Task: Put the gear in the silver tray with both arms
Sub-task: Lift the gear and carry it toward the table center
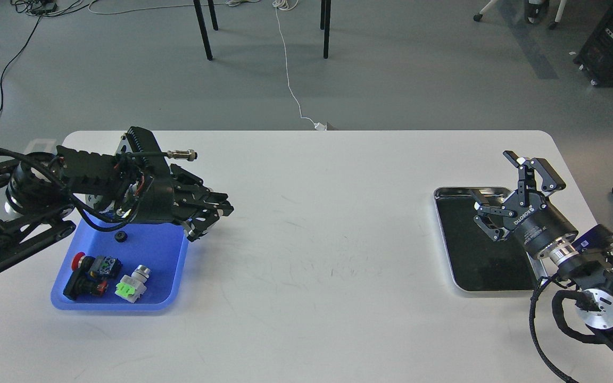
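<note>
Nearest you, the right hand (503,199) hangs over the shiny rectangular silver tray (447,250) on the white table (317,266), its fingers spread wide and empty. Your left hand (213,218) sits at the blue plastic tray's (171,271) far right corner; you cannot tell its grip, but it does not hold the gear.

Left gripper (212,215) hides the blue tray's (165,276) far corner; its jaw opening unreadable, but empty

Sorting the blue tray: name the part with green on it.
The white push-button switch with bright green blocks, at the blue tray's front right; the other parts are black, red, blue.
</note>
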{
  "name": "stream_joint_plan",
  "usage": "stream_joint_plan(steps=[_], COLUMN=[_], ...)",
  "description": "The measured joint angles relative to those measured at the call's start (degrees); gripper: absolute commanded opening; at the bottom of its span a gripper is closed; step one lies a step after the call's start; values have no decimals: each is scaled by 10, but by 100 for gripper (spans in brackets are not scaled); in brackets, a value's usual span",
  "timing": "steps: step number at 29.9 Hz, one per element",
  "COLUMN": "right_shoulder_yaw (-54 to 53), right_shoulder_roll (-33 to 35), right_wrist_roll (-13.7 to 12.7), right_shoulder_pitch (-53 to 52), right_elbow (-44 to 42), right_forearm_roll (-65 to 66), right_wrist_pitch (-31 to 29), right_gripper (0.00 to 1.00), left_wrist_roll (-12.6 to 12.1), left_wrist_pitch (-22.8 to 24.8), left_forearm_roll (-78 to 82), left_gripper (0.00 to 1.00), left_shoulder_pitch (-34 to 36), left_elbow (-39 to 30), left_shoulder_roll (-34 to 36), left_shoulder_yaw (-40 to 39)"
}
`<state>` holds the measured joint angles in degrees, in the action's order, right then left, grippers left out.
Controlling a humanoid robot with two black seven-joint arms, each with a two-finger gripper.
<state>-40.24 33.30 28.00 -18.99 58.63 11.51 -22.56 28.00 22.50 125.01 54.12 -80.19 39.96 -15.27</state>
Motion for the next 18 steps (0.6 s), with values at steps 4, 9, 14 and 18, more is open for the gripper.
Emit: stream_joint_plan(steps=[4, 9, 14, 18], right_shoulder_yaw=[1, 1, -1, -1], right_shoulder_roll=[0, 8, 12, 13], right_wrist_roll=[0, 0, 0, 0], right_shoulder_pitch=[1, 3, 3, 3], right_elbow=[-1, -2, -1, -1], right_forearm_roll=[0, 0, 0, 0], right_wrist_pitch=[1, 1, 1, 1], right_gripper=[99, 99, 99, 99], left_wrist_roll=[0, 0, 0, 0], left_wrist_pitch=[47, 55, 55, 55], left_forearm_roll=[0, 0, 0, 0], left_gripper=[11, 11, 11, 12], left_shoulder_pitch=[33, 69, 80, 79], left_elbow=[25, 107, 163, 193], left_shoulder_roll=[-94, -193, -250, -292], left_shoulder_yaw=[13, 47, 83, 103])
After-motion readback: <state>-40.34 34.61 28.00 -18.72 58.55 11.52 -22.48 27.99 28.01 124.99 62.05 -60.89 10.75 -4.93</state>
